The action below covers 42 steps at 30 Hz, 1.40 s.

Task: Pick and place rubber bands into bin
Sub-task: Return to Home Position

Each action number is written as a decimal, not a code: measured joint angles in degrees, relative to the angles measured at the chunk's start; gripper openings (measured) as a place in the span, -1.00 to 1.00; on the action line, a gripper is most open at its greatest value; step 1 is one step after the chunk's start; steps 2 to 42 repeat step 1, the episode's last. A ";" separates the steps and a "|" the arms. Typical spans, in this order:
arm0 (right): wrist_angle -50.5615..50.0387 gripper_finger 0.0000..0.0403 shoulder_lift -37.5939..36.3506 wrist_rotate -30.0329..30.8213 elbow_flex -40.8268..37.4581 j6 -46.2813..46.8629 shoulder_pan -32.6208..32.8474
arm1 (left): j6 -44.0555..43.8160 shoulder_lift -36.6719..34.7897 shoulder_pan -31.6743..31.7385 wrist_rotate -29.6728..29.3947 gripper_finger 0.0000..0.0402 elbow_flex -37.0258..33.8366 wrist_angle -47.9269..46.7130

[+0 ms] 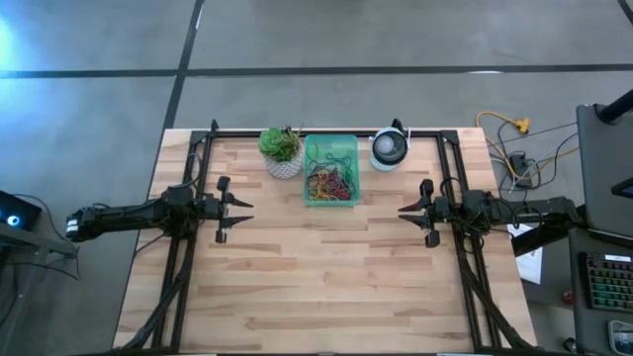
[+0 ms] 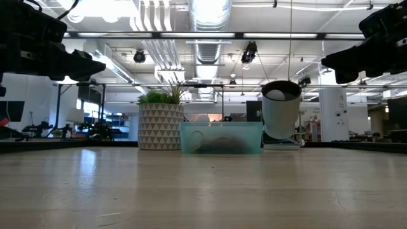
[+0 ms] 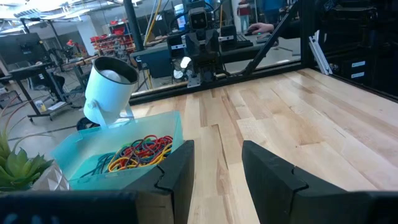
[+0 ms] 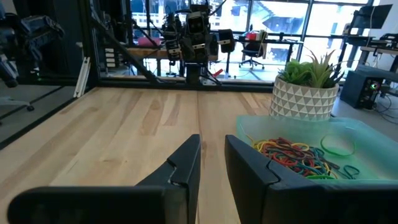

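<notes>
The mint-green bin (image 1: 308,168) stands at the table's far middle, its base flat on the wood. A heap of coloured rubber bands (image 1: 329,180) lies inside it; the left wrist view also shows the rubber bands (image 3: 140,151), and the right wrist view shows the rubber bands (image 4: 295,155). My left gripper (image 1: 249,212) hovers at the table's left side, pointing level toward the right, open and empty. My right gripper (image 1: 404,214) hovers at the right side, pointing level toward the left, with a narrower gap between its fingers and nothing in it. Both are well short of the bin.
A white patterned pot with a green plant (image 1: 283,153) stands just left of the bin. A round white-and-dark device (image 1: 389,148) stands just right of it. Black frame rails (image 1: 193,247) run along both sides. Bare wood (image 1: 326,267) spreads between the arms and toward the near edge.
</notes>
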 joint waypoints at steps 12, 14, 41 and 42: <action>0.02 -0.66 -0.02 0.00 0.00 0.00 -0.02 | -0.02 0.00 0.01 0.01 -0.40 0.00 0.00; 0.02 -0.66 -0.02 0.00 0.00 0.00 -0.02 | -0.02 0.00 0.01 0.01 -0.40 0.00 0.00; 0.02 -0.66 -0.02 0.00 0.00 0.00 -0.02 | -0.02 0.00 0.01 0.01 -0.40 0.00 0.00; 0.02 -0.66 -0.02 0.00 0.00 0.00 -0.02 | -0.02 0.00 0.01 0.01 -0.40 0.00 0.00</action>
